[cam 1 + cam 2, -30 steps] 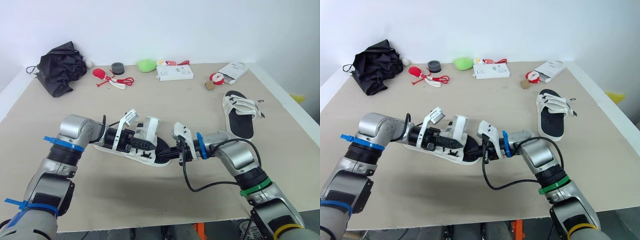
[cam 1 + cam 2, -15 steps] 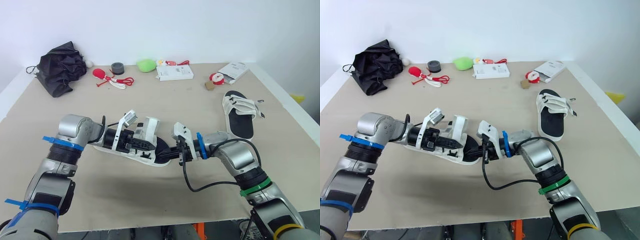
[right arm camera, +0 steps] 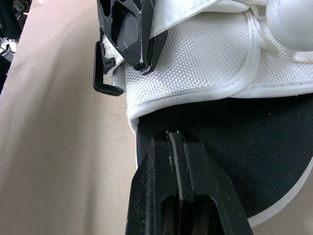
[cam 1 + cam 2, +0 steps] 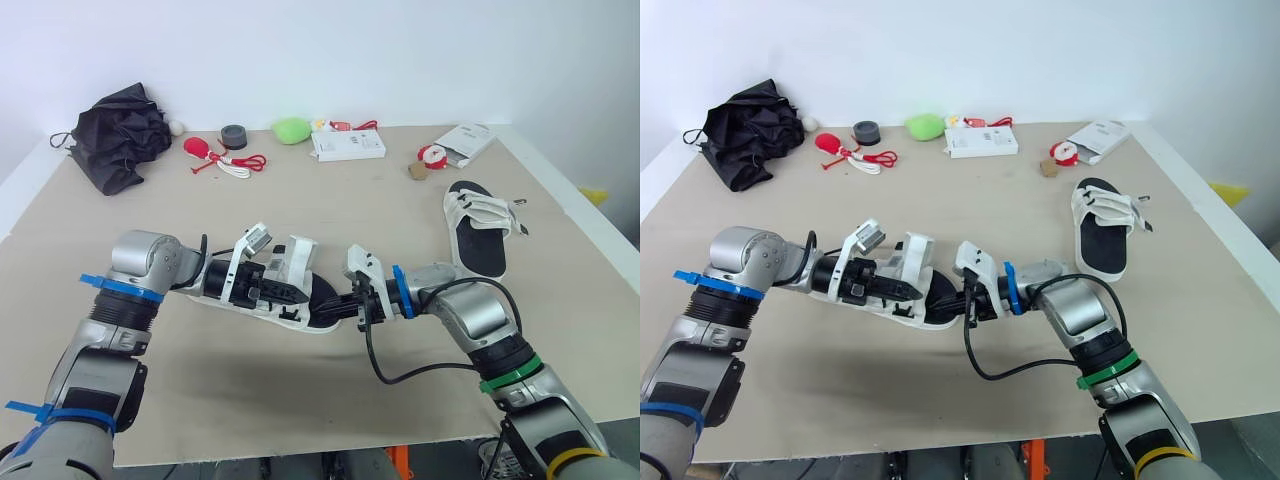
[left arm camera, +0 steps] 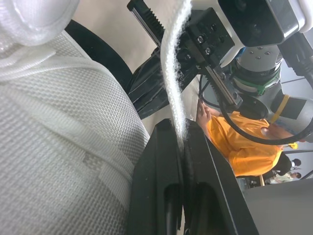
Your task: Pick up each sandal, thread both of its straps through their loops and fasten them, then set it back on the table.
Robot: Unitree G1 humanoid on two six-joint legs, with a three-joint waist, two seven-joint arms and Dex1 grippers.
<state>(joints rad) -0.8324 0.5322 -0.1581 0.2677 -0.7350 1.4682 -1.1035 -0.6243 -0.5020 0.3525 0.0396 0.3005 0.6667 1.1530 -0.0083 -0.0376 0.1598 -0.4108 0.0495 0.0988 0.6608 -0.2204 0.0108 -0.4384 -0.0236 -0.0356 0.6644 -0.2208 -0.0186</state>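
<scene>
A white sandal with a black footbed (image 4: pixel 300 300) lies in the middle of the table, between both arms. My left gripper (image 5: pixel 183 142) is shut on the edge of one white strap (image 5: pixel 172 73), close to the sandal's black loop (image 3: pixel 105 73). My right gripper (image 3: pixel 175 139) is shut on nothing, its fingertips over the footbed at the sandal's open end, facing the left gripper (image 3: pixel 139 61). The second sandal (image 4: pixel 478 228) lies flat at the right, its straps across the footbed, apart from both grippers.
Along the back edge lie a black folded umbrella (image 4: pixel 125 135), a red and white cord item (image 4: pixel 220 157), a grey tape roll (image 4: pixel 236 135), a green object (image 4: pixel 293 130), a white box (image 4: pixel 348 146), a small brown block (image 4: pixel 418 171) and a white packet (image 4: pixel 466 143).
My left gripper and the strap it holds have shifted slightly left. The right arm and the second sandal have stayed still.
</scene>
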